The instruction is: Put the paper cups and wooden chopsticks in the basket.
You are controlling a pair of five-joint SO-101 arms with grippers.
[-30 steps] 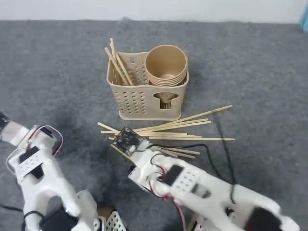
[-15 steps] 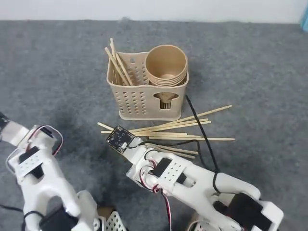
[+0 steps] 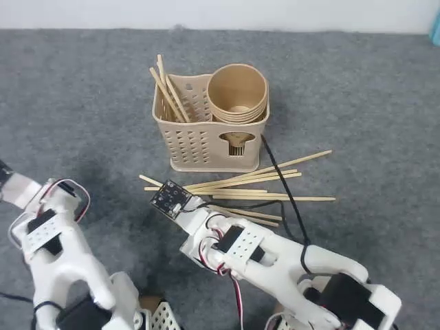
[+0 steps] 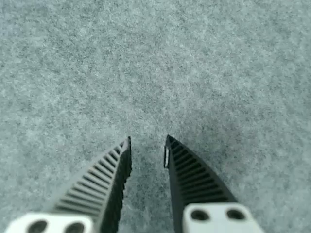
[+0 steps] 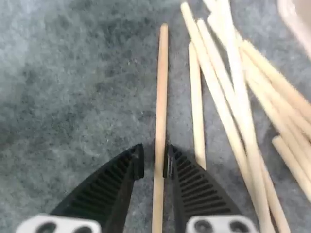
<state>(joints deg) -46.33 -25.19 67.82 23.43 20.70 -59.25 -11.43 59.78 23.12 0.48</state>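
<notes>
While tan paper cups [image 3: 237,93] fill the beige plastic basket [image 3: 199,144], loose wooden chopsticks [image 3: 316,199] remain; right gripper [image 5: 153,146], parted, straddles 1; left gripper [image 4: 147,139] parted.

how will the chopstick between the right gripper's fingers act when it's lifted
The wooden chopstick looks thin and straight, so probably light and stiff. Much of it lies beyond the right gripper, so it may tilt.

Grey carpet [image 3: 82,103]: fibrous nap, spread under everything.
White strip [image 3: 206,14]: along the carpet's far edge, possibly a wall.
Blue object [image 3: 436,27]: at the carpet's far corner, cropped.
</notes>
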